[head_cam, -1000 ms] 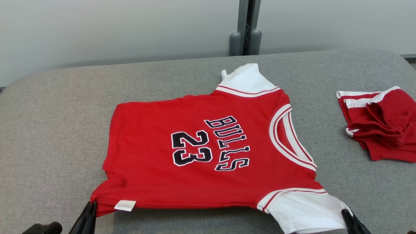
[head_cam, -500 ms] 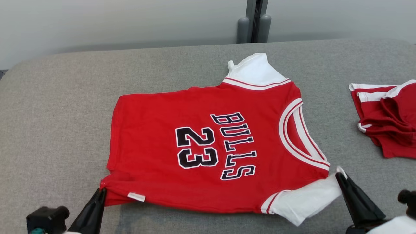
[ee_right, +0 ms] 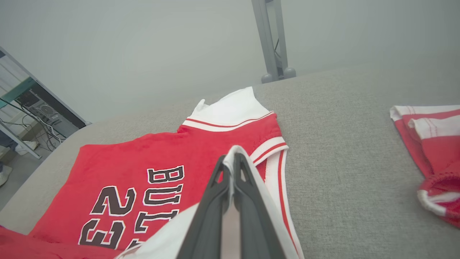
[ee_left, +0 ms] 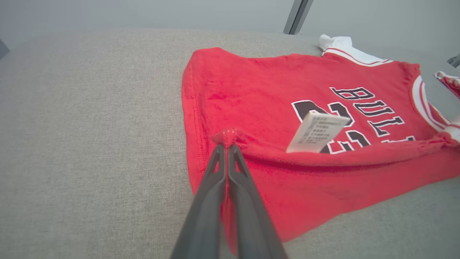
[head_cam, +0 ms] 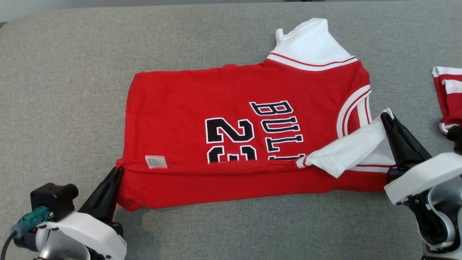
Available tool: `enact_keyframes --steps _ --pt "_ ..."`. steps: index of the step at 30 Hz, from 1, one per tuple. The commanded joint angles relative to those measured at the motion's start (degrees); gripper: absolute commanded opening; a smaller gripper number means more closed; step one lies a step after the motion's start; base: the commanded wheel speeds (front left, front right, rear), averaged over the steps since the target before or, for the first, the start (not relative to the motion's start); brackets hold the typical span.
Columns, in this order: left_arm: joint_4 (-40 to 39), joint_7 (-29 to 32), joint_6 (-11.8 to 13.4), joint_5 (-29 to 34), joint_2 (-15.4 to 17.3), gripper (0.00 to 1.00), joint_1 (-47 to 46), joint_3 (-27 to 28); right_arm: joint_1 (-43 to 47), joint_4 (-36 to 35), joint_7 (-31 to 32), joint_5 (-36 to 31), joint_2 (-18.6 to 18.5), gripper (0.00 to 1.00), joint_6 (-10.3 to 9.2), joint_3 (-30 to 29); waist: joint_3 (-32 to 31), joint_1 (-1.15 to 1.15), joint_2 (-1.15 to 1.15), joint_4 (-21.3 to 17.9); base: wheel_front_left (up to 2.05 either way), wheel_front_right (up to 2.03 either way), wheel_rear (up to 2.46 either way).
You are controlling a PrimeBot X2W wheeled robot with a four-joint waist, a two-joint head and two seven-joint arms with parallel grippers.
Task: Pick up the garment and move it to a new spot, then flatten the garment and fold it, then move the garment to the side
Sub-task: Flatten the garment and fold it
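— Where's the garment, and which way does it lie?

— The red knit jersey [head_cam: 180, 97], with black "BULLS 23" lettering, lies in the middle of the grey woven padded surface [head_cam: 65, 72]. Its long axis runs left to right: straight hem to the left, white-banded neck opening to the right.

— Flat?

— The far part, yes. The near long edge is lifted and turned over toward the far side in a soft fold that covers the near part of the 3 and the last letters of "BULLS". A small white printed label [head_cam: 156, 161] sits on that fold near its left end.

— The grippers?

— The left gripper [head_cam: 118, 170] has its dark tapered fingers pressed together, pinching the near-left hem corner. The right gripper [head_cam: 386, 116] is likewise closed, nipping the near white sleeve [head_cam: 350, 151], which drapes over the neckline. The far white sleeve [head_cam: 312, 43] lies flat.

— Anything else?

— A crumpled red garment with white stripes [head_cam: 447, 97], at the right edge, well apart.
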Motion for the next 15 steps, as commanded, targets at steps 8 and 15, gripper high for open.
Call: enact_keyframes --steps 8,15 --pt "7.21 -1.22 -2.61 -1.34 -0.93 0.02 -5.7 -1.69 -7.58 11.0 -3.9 1.32 0.82 0.0 -0.02 0.43 3.07 0.0 0.0 0.81 0.0 0.0 0.0" --pt "9.49 -7.42 -3.37 -2.22 -3.73 1.0 -6.67 -1.11 -7.05 13.49 -9.57 5.45 1.55 1.0 -0.01 0.63 1.78 0.0 0.0 0.6 0.0 0.0 0.0"
